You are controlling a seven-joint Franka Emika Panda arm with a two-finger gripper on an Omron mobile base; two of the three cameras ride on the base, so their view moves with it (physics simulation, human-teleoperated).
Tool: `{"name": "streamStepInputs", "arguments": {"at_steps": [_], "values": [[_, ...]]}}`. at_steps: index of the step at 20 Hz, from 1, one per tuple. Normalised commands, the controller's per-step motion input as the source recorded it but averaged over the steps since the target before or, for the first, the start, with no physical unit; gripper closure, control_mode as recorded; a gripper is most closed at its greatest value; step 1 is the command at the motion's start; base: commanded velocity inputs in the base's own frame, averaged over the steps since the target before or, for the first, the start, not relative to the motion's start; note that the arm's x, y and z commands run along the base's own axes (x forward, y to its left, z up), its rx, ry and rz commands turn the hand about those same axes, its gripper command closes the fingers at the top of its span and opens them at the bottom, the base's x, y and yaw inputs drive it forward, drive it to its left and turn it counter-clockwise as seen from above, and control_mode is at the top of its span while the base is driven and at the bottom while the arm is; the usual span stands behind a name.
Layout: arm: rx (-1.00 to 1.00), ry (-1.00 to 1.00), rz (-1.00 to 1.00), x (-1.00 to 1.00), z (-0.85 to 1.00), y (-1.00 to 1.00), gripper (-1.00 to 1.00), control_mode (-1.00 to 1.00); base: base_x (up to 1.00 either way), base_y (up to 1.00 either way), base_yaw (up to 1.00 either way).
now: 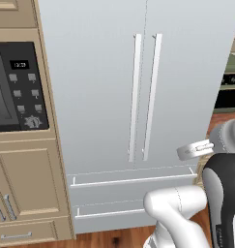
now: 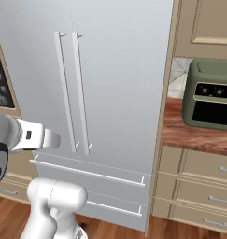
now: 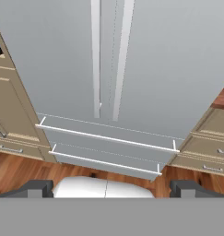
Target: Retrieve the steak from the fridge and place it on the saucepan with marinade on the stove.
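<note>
The fridge stands straight ahead, tall and pale grey. Both of its doors are closed, and its two long white bar handles meet at the centre seam. Below them, the two drawers are pushed in. My gripper is open with its dark fingertips far apart and nothing between them. It hangs well back from the fridge front, looking at the lower doors and drawers. The steak, the saucepan and the stove are out of view.
A black built-in microwave sits in tan cabinets left of the fridge. On the right a green toaster oven stands on a wooden counter above tan drawers. Wooden floor lies before the fridge.
</note>
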Motion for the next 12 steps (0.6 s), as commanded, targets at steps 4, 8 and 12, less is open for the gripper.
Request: {"name": "streamStepInputs", "arguments": {"at_steps": [4, 8, 12], "values": [[0.00, 0.00, 0.00, 0.00, 0.00, 0.00, -1.00, 1.00, -0.17, 0.48, 0.00], [0.00, 0.00, 0.00, 0.00, 0.00, 0.00, -1.00, 1.00, -0.14, 0.48, 0.00], [0.00, 0.00, 0.00, 0.00, 0.00, 0.00, -1.00, 1.00, -0.04, 0.41, 0.00]]}}
